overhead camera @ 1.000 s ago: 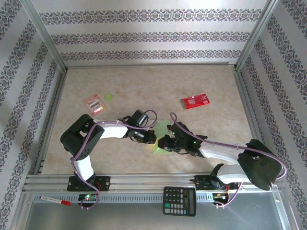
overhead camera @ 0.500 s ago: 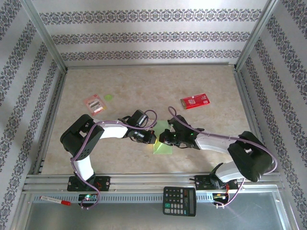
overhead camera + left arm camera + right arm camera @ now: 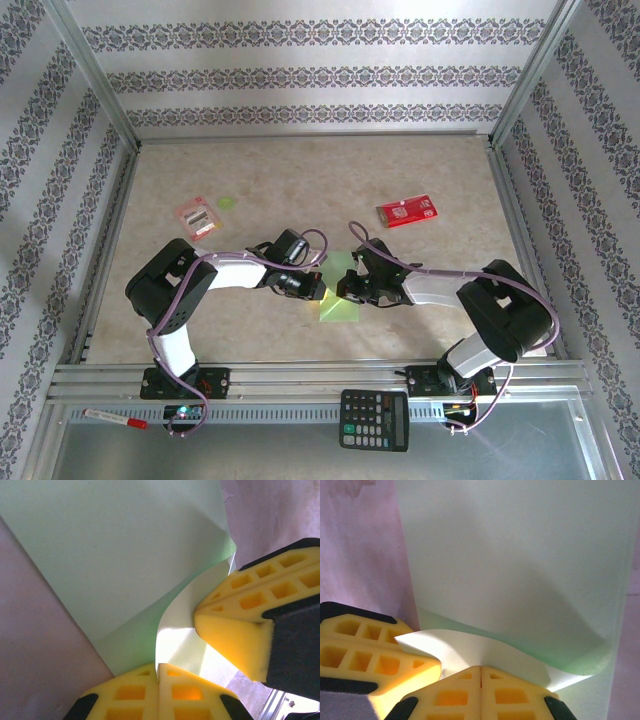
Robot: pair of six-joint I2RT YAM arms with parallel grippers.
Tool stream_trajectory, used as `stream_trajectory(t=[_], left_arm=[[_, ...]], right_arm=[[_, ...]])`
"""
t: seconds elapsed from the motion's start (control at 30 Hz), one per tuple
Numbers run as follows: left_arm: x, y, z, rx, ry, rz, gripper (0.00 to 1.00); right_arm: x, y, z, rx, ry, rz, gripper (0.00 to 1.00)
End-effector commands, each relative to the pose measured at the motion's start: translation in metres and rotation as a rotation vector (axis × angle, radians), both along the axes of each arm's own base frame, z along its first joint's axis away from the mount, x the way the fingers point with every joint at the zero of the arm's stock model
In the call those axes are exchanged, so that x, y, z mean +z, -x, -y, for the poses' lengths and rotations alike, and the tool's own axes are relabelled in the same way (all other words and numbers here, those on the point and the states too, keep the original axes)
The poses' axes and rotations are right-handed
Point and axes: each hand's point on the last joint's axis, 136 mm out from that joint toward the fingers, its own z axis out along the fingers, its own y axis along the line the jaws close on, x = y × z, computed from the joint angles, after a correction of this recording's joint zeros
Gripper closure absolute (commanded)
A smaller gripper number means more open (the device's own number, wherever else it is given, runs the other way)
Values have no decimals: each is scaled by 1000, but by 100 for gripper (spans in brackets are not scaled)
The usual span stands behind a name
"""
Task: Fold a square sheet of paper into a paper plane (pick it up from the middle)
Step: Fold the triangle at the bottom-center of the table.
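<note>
The square sheet of paper (image 3: 340,303), light green, lies mid-table between the two arms, part of it raised off the surface. My left gripper (image 3: 319,290) is shut on the sheet's left side, and in the left wrist view its yellow fingertips (image 3: 159,672) pinch a curled-up edge of the paper (image 3: 115,555). My right gripper (image 3: 344,290) is shut on the same sheet from the right. The right wrist view has its fingertips (image 3: 481,672) clamped on a lifted pale flap, with the green paper (image 3: 510,555) spread beyond. The two grippers sit almost touching.
A red packet (image 3: 406,211) lies at the back right. A pinkish packet (image 3: 196,216) and a tiny green disc (image 3: 227,202) lie at the back left. A calculator (image 3: 374,419) and a red-capped pen (image 3: 115,418) rest on the near rail. Metal frame posts border the table.
The right arm's elbow has swung inward and away from the near edge, carrying its gripper slightly farther back on the paper. The left arm has stayed still.
</note>
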Motion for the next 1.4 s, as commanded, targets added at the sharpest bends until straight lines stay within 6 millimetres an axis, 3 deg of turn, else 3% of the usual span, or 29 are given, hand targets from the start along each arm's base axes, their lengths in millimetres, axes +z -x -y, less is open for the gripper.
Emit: stream_trajectory(t=[0.0, 0.33, 0.63, 0.8, 0.93, 1.1, 1.37], left_arm=[[-27, 7, -28, 30, -138, -34, 100], [-13, 1, -24, 38, -116, -10, 100], [30, -10, -18, 82, -54, 53, 79], [48, -1, -16, 99, 5, 63, 71], [57, 17, 4, 59, 71, 44, 83], [46, 26, 16, 42, 78, 2, 99], [28, 32, 20, 12, 60, -42, 100]], right_arm=[[-7, 2, 4, 18, 9, -5, 94], [-14, 8, 9, 22, 24, -20, 95], [-19, 14, 13, 14, 29, -35, 95], [-19, 13, 12, 15, 29, -35, 95], [-18, 13, 11, 18, 27, -33, 95], [-20, 13, 12, 16, 30, -34, 95], [-18, 12, 11, 19, 29, -32, 95]])
